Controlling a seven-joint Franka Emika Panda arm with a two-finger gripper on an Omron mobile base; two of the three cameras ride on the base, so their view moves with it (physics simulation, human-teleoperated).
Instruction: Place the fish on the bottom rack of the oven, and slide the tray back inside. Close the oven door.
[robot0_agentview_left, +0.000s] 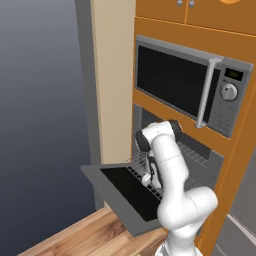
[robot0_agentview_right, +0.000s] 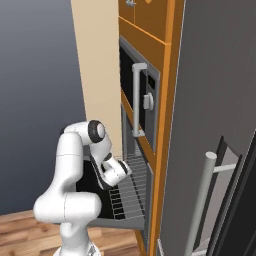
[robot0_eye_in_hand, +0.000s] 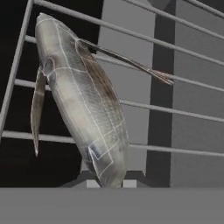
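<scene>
Tool (robot0_eye_in_hand: 112, 183) clenched on the fish (robot0_eye_in_hand: 81, 98), gripping it at its lower end in the hand view; fingertips mostly hidden behind the fish body and the bottom of the frame. Fish hangs tilted, silver-grey with brownish patch, thin fins sticking out to both sides. Behind the fish are the wires of the bottom rack (robot0_eye_in_hand: 175, 111), running across the hand view, with dark glass and grey panel behind them. Cannot tell if the fish touches the wires or hangs just above.

In the left base view the tool (robot0_agentview_left: 149, 178) is low, over the pulled-out rack (robot0_agentview_left: 137, 162) at the front of the oven (robot0_agentview_left: 210, 165), just above the open oven door (robot0_agentview_left: 117, 195). Door is dropped down flat, black window facing up. Arm bends down from its elbow to the oven mouth.

Right base view: tool (robot0_agentview_right: 120, 172) sits over the rack grid (robot0_agentview_right: 132, 192), which sticks out of the oven cavity over the door (robot0_agentview_right: 112, 222).

Microwave (robot0_agentview_left: 187, 87) with vertical handle and round knob is right above the oven, set in orange cabinetry. Wood floor (robot0_agentview_left: 95, 237) below the door.
</scene>
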